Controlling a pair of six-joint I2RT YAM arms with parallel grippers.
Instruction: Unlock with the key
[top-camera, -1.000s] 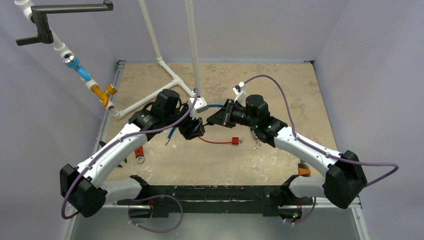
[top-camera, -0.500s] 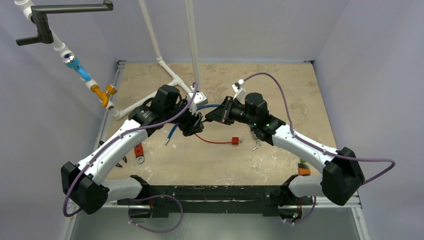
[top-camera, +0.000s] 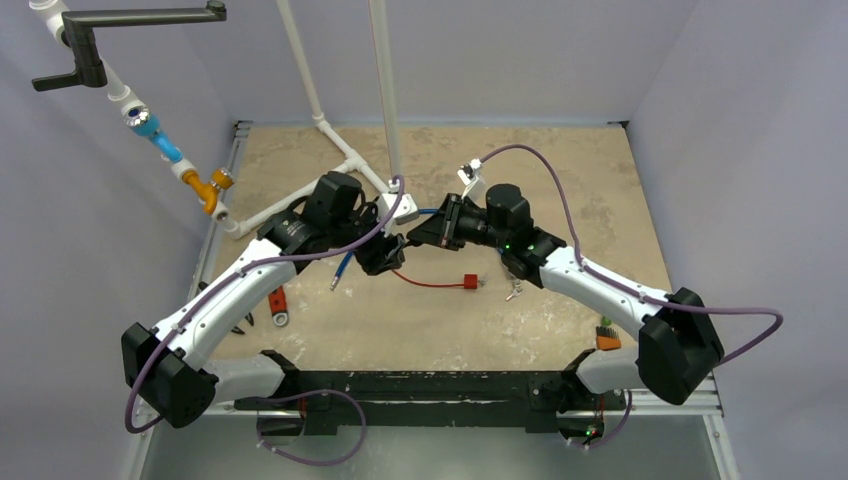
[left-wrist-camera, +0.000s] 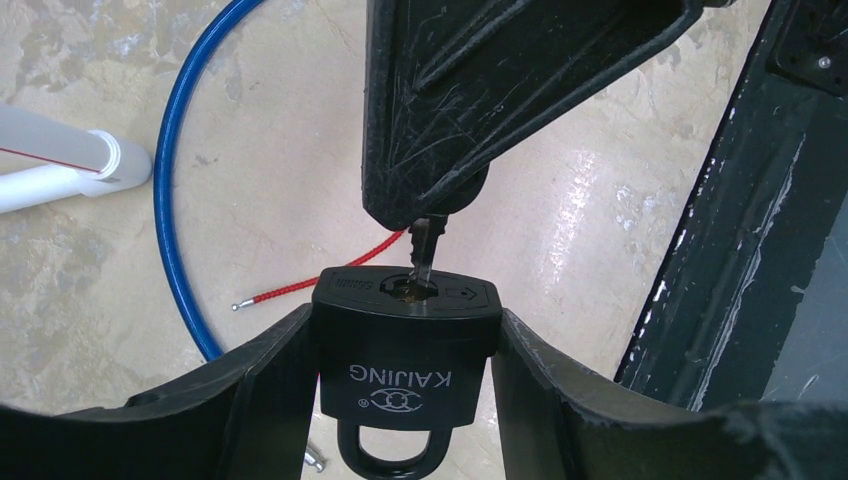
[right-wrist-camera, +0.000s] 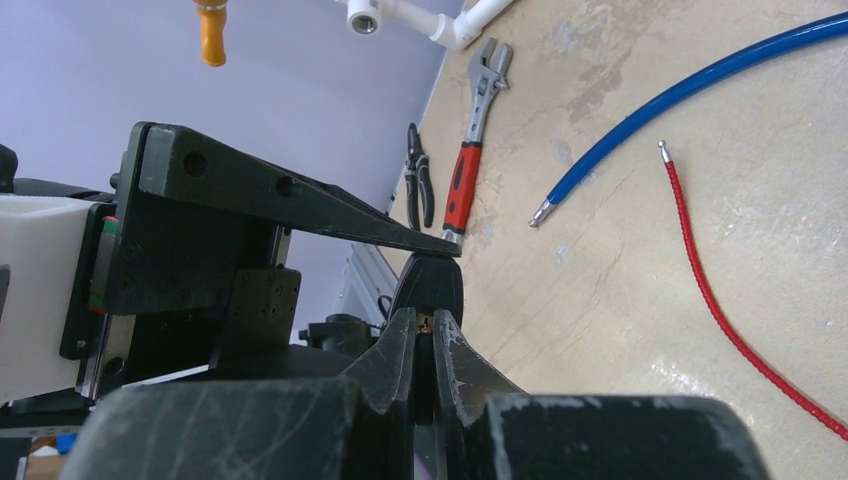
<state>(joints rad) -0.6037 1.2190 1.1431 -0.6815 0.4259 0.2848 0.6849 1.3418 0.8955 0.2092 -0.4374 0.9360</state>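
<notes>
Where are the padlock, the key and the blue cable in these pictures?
Black metal padlock (left-wrist-camera: 405, 345): left wrist view, lettered front face.
Small metal key (left-wrist-camera: 423, 248): left wrist view, blade above the keyhole.
Thin blue cable (left-wrist-camera: 160, 180): left wrist view, curved left side.

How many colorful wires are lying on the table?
2. A blue wire curves across the middle of the table, and a thinner red wire lies beside it, closer to the robot's side. Others may be hidden.
</notes>
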